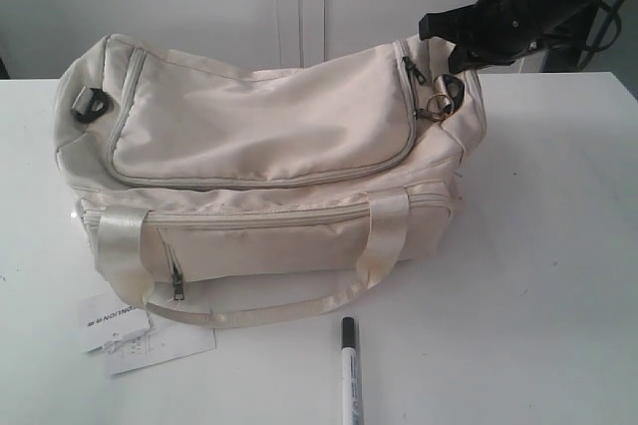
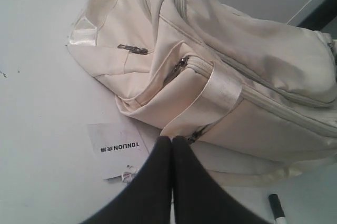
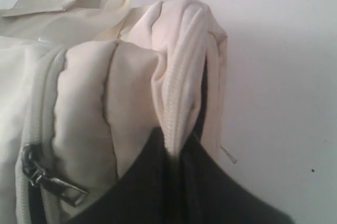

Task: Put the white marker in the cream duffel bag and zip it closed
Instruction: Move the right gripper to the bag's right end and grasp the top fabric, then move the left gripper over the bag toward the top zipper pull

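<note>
R hand [image 3: 176, 150] shut, pinching a fold of the cream duffel bag [image 1: 259, 136] by its zip end, arm reaching down to the bag's right end; L hand [image 2: 172, 142] closed, empty, fingers pressed together near the paper tag [image 2: 116, 148]; 1 bag, 1 white marker [image 1: 350, 375], 1 tag; marker lies on worktop [image 1: 558, 245] in front of bag, cap toward it, strap handle [image 1: 259, 310] between them.

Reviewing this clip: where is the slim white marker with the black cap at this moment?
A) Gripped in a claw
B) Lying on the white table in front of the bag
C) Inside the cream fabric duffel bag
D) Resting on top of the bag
B: the slim white marker with the black cap lies flat on the white table, in front of the cream fabric duffel bag.
</note>
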Robot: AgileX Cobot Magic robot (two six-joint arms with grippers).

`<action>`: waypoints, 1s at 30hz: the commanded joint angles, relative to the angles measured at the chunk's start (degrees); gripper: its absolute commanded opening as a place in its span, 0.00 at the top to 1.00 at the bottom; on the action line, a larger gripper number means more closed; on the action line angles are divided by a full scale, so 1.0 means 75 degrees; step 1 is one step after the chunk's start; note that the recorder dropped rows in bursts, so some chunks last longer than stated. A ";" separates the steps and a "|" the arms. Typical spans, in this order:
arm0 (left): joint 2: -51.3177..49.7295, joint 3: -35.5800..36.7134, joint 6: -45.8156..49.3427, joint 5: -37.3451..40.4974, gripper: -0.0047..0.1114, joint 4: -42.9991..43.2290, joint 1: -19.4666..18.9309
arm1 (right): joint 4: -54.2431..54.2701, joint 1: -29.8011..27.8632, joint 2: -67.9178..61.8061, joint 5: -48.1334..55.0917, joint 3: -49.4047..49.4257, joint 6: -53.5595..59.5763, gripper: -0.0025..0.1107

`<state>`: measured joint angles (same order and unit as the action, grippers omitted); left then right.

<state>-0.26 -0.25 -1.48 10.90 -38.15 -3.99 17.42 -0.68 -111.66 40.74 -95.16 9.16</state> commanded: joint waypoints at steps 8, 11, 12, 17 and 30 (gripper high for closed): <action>0.0035 0.0033 -0.0004 -0.0374 0.96 -0.0973 -0.0005 | 0.0492 0.0002 0.0027 0.0056 -0.0038 0.0385 0.98; 0.0035 0.0033 -0.0004 -0.0898 0.96 -0.0986 -0.0005 | 0.0492 0.0002 0.0027 -0.0018 -0.0038 0.0385 0.98; 0.0035 0.0033 -0.0004 -0.0978 0.96 -0.0986 -0.0005 | 0.0492 0.0002 0.0027 -0.0052 -0.0038 0.0385 0.98; 0.0035 -0.0240 0.0268 -0.0876 0.96 -0.0882 -0.0005 | 0.0477 0.0002 0.0027 -0.0062 -0.0038 0.0385 0.98; -0.0902 -0.1161 0.1802 -0.0811 0.96 -0.0493 -0.0005 | 0.0477 0.0002 0.0027 -0.0017 -0.0038 0.0348 0.98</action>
<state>-4.15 -7.41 10.05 4.47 -42.13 -3.99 20.59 -0.68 -111.66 40.74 -95.21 11.55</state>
